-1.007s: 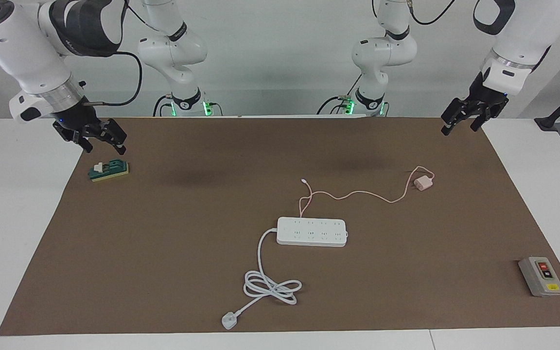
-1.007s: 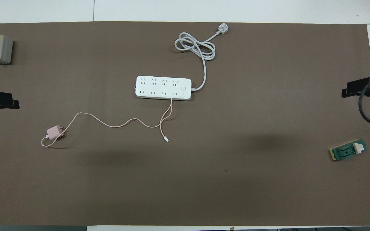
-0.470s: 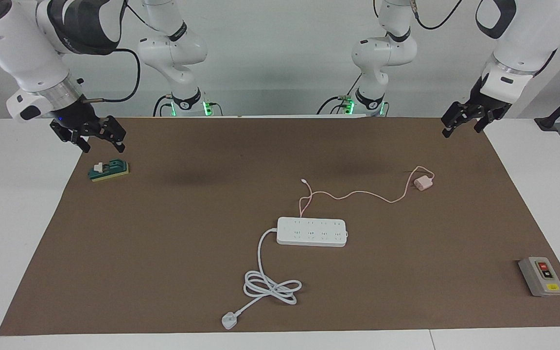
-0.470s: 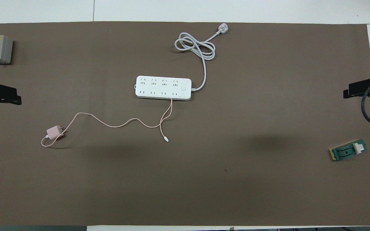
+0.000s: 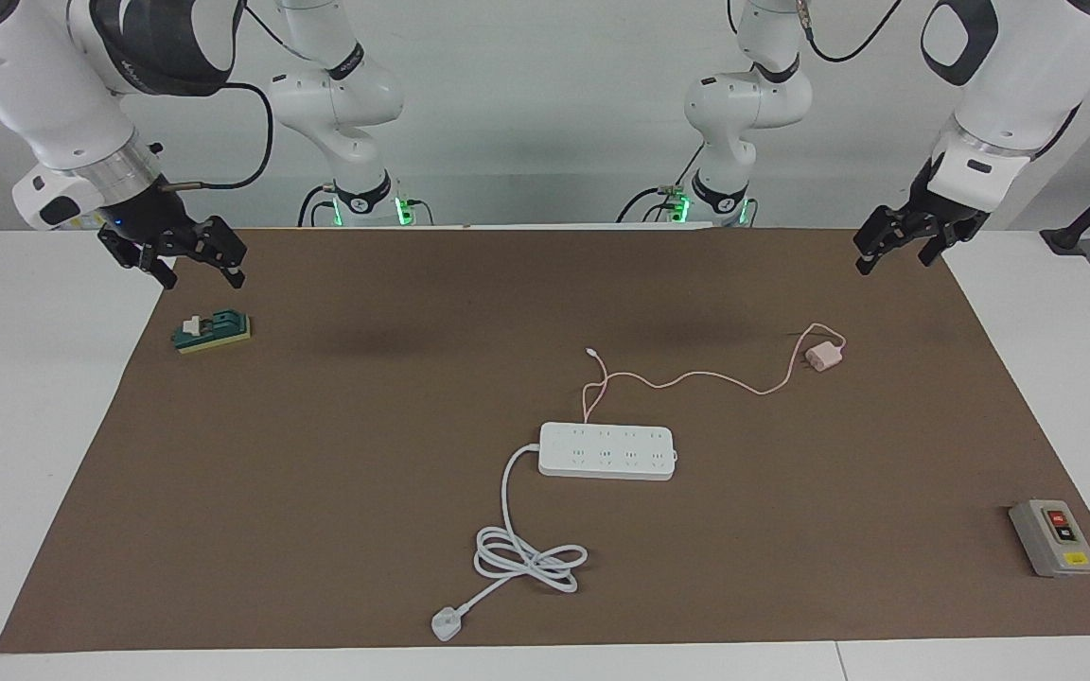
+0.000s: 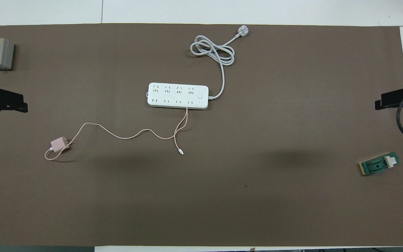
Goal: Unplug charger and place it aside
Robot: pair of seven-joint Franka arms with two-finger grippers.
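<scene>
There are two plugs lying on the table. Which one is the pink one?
The charger, the small pink cube with the thin pink cable. The other plug is white and ends the power strip's thick cord.

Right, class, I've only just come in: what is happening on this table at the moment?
Nothing is being handled. The pink charger already lies unplugged on the brown mat, nearer the robots than the white power strip and toward the left arm's end. Its thin cable trails back to the strip. The left gripper hangs open over the mat's edge at its own end. The right gripper hangs open above the green block. Neither holds anything.
</scene>
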